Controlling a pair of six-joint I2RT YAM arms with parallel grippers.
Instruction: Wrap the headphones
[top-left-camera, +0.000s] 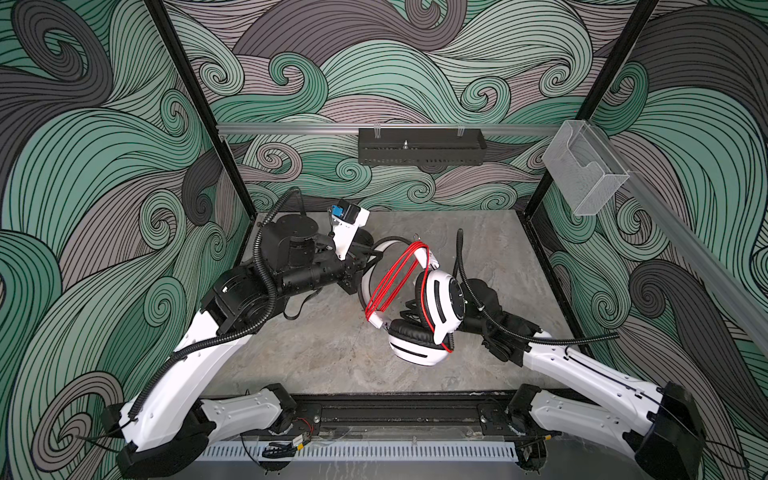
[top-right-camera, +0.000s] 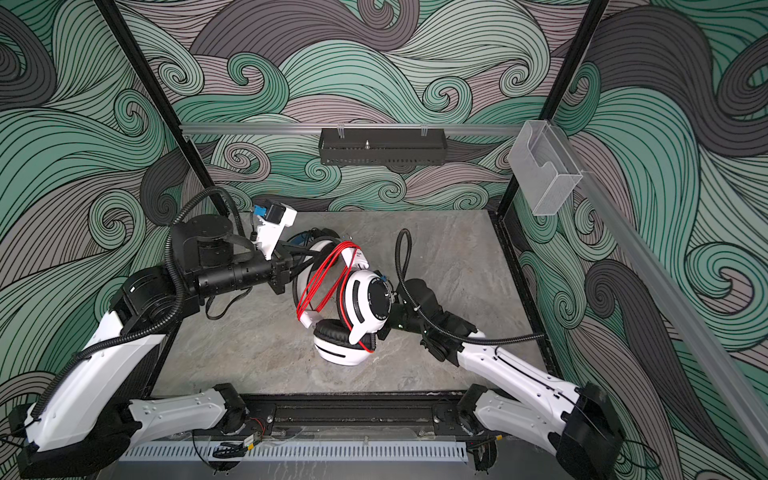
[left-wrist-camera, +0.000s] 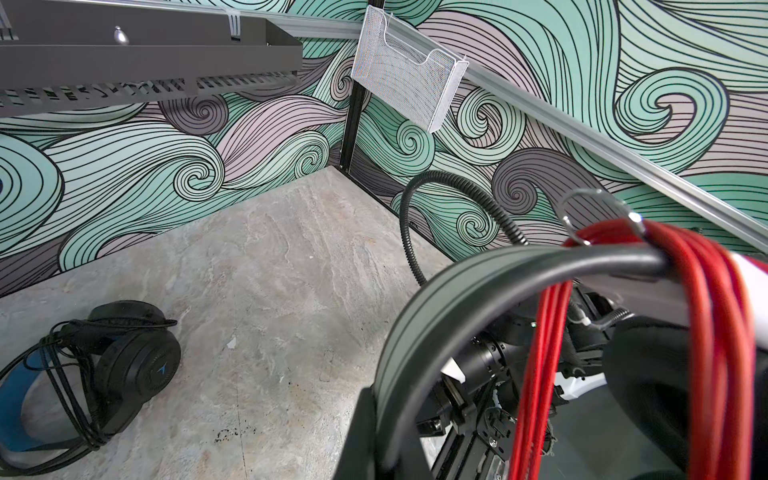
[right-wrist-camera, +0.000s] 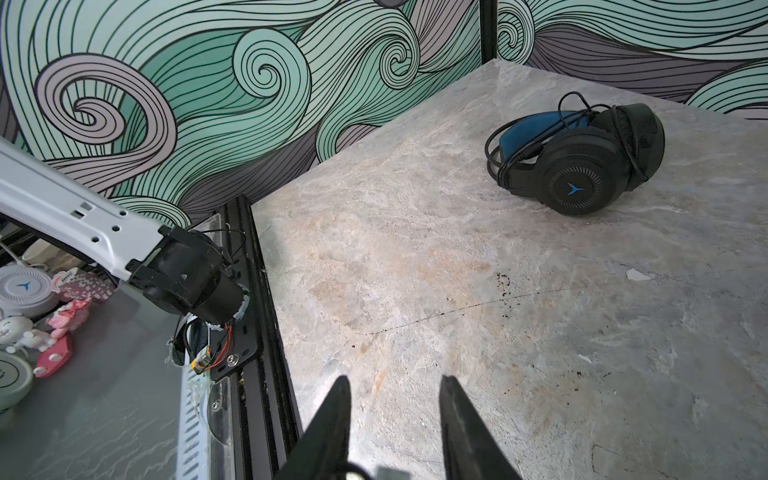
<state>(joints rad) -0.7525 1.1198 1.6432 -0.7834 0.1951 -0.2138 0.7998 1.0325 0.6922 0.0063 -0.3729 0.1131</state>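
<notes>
The white headset (top-left-camera: 440, 307) is held up above table (top-left-camera: 332, 357) centre, its red cable (top-left-camera: 392, 278) wound across the band. The band is clamped by the left gripper (top-left-camera: 370, 255) at ten o'clock. The right gripper (right-wrist-camera: 392, 382), at three, is spread and empty. The black headset (right-wrist-camera: 582, 166) lies at eleven. The band should be steadied and the coils left unsnagged.

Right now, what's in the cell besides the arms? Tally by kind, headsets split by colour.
white-and-black headset: 1
black headset: 1
black tray on the back rail: 1
wall pocket on the side rail: 1
Total: 4
</notes>
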